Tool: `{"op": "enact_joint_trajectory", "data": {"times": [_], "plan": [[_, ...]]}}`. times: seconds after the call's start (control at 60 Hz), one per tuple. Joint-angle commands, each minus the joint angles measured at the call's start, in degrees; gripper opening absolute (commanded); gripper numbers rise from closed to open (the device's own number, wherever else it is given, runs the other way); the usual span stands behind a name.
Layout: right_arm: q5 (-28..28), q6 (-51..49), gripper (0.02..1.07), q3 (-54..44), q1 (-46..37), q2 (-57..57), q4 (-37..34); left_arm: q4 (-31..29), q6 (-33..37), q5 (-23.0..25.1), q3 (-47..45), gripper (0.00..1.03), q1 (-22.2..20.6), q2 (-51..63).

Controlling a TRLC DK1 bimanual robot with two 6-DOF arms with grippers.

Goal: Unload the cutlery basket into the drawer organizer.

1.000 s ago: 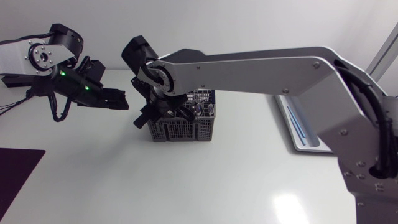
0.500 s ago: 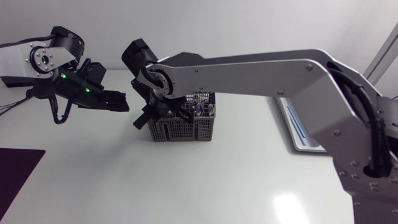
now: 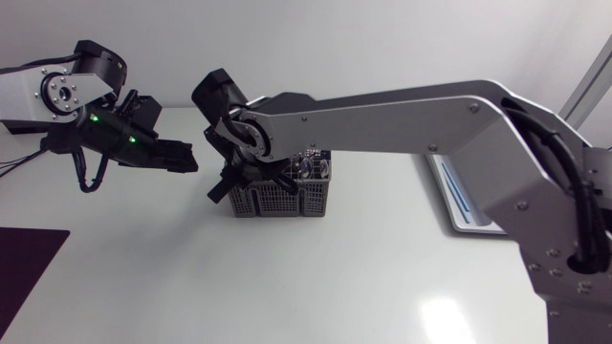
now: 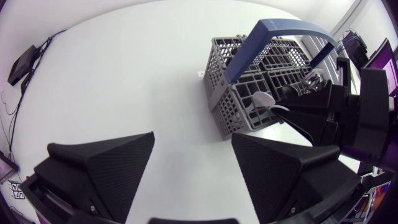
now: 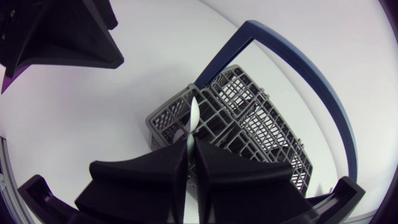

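Note:
A grey cutlery basket (image 3: pixel 287 196) with a blue handle (image 5: pixel 292 62) stands mid-table and holds several pieces of cutlery. My right gripper (image 5: pixel 190 149) is down at the basket's left end (image 3: pixel 237 182), shut on a thin white utensil (image 5: pixel 194 121) that stands upright in a compartment. In the left wrist view that utensil (image 4: pixel 264 99) looks like a white spoon, pinched by the right gripper (image 4: pixel 298 109). My left gripper (image 4: pixel 193 162) hangs open and empty above the table, left of the basket (image 4: pixel 249 87) and apart from it (image 3: pixel 180 158).
A white tray (image 3: pixel 464 201) lies at the table's right side, partly under my right arm. A dark mat (image 3: pixel 29 268) sits at the front left corner. Bare white tabletop (image 3: pixel 287 277) spreads in front of the basket.
My right gripper's fingers have come together on the white utensil in the basket. The right arm has shifted slightly. The left arm stays put.

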Motion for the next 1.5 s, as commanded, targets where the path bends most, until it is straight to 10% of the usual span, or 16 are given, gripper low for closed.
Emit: {"op": "enact_joint_trajectory", "data": {"times": [0.0, 1.483], "plan": [[0.59, -1.51, 0.08, -2.64, 0.36, -1.10, 0.97, 0.38, 0.47, 0.75, -1.55, 0.87, 0.10, -1.10], [-0.11, -5.90, 0.08, -9.41, 2.03, -17.01, 0.97, 7.15, 3.28, 0.92, -7.87, 0.87, -1.57, -9.10]]}}
